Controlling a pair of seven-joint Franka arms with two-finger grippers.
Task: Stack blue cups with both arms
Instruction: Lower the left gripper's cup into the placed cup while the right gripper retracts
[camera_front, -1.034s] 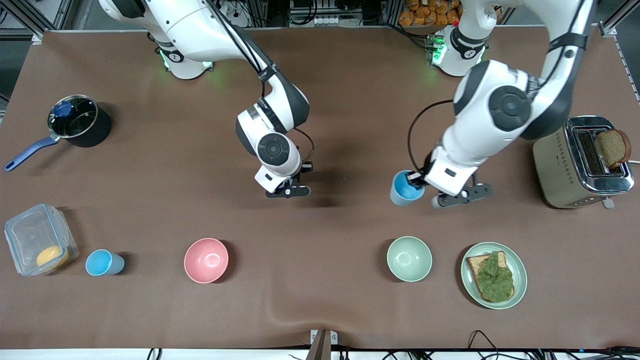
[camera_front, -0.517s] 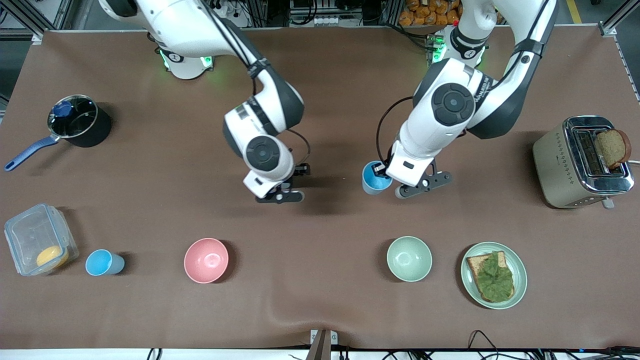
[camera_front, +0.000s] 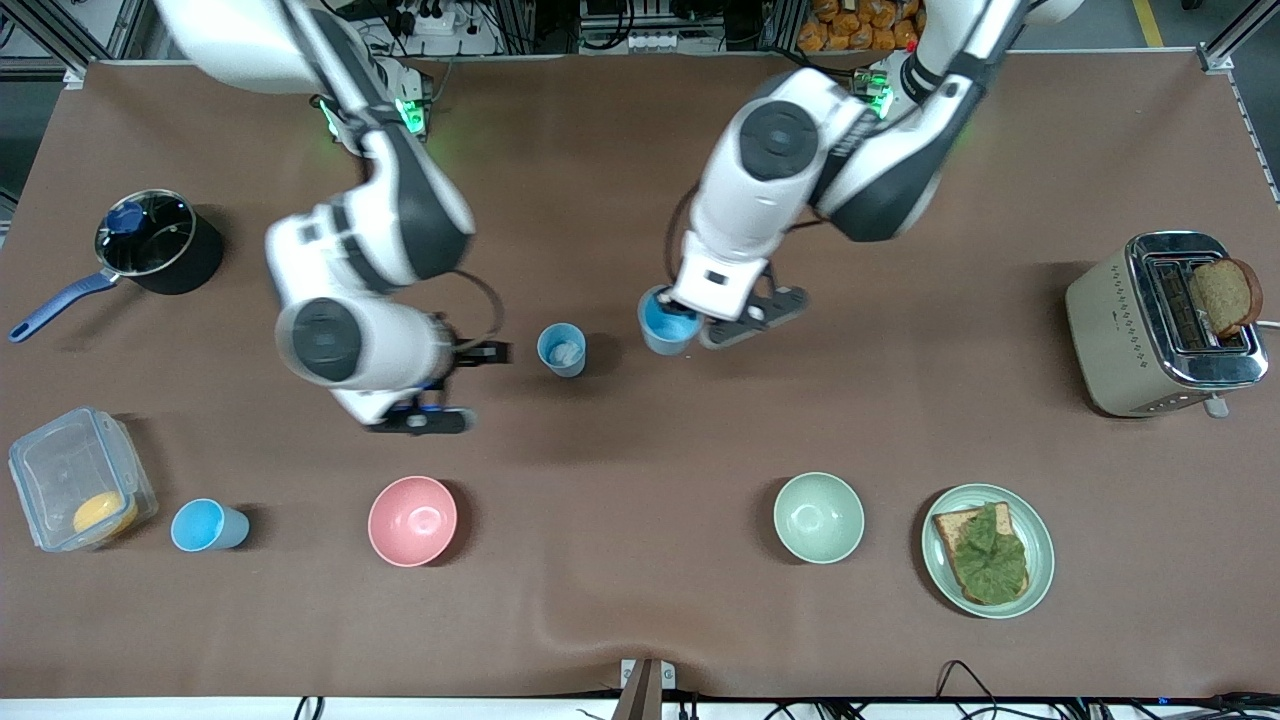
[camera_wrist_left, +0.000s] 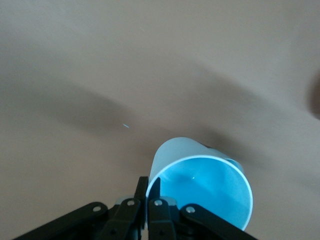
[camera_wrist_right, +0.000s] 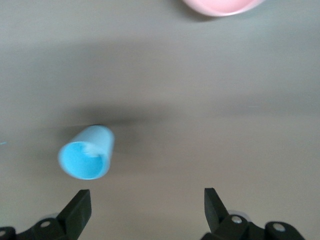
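Blue cups: three small tapered light-blue plastic tumblers were in view, none nested yet.
Held cup (camera_front: 665, 325): my left gripper (camera_front: 690, 322) pinched its rim, one finger inside and one outside, carrying it above the brown table (camera_front: 640, 620) just beside the paler cup, toward the left arm's end.
Paler cup (camera_front: 561, 349): it stood upright near the table's middle, whitish at the bottom, touching nothing.
Third cup (camera_front: 207, 525): it stood nearer the front camera, between a clear plastic lidded box (camera_front: 78, 478) and the pink round bowl (camera_front: 412, 520); the right wrist view showed what I judged to be the paler cup.
Right gripper (camera_front: 440, 385): my fingers were spread wide and held nothing, over bare table between the paler cup and the pink bowl.
Done: one cup was lifted and brought close to the paler cup.
Left: I judged the held cup had to be lowered into the paler one, then the third cup fetched and added.
Risk: a rim pinch might tilt the cup on release.
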